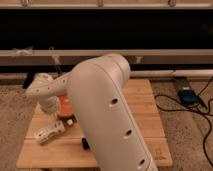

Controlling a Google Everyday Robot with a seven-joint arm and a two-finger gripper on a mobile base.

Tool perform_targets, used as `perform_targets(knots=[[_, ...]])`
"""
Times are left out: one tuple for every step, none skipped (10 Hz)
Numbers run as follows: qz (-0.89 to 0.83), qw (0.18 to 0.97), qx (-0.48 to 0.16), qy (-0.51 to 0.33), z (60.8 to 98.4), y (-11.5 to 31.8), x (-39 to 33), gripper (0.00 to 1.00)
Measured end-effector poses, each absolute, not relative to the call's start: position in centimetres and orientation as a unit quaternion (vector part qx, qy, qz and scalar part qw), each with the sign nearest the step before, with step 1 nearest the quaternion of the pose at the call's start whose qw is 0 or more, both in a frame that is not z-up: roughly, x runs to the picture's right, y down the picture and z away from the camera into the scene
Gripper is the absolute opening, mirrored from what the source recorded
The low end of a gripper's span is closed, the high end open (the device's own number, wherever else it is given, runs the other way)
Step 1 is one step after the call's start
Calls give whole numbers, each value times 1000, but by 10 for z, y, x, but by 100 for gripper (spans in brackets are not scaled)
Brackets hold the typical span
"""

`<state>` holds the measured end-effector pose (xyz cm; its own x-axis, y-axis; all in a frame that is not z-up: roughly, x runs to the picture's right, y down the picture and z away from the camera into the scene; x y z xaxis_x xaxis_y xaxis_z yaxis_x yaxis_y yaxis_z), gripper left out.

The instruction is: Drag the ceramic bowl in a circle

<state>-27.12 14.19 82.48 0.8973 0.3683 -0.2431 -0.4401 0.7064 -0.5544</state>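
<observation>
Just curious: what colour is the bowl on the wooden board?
Orange-red bowl, seen in the camera view; the gripper sits close beside it.

One wooden board (145,112) held one ceramic bowl (65,105), one white object (49,132) and one dark item (85,144); one gripper (58,115) was at the bowl's left.

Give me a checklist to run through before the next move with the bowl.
1. Bowl on the board: ok, though only part of it shows.
2. Pincer at the bowl: ok, it is low over the board, next to the bowl.
3. Pincer touching the bowl: cannot tell.
4. Room to circle: not ok, a white object lies on the board near the bowl, toward the camera.
5. Cables off the board: ok, they lie on the carpet beside it.
</observation>
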Motion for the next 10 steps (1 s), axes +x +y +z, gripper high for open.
perform_targets(knots=[[228,919,-314,68,840,130,-256,0],[237,916,-314,76,852,120,-245,0],[249,913,-312,87,869,106,-233,0],[256,911,-310,91,881,95,-229,0],[257,911,-309,91,888,87,-229,0],[256,912,-307,90,891,82,-231,0],[250,915,-305,83,893,75,-242,0],[245,917,-304,78,891,74,-251,0],[236,920,-303,73,887,77,-261,0],[227,924,-302,65,879,82,-277,0]])
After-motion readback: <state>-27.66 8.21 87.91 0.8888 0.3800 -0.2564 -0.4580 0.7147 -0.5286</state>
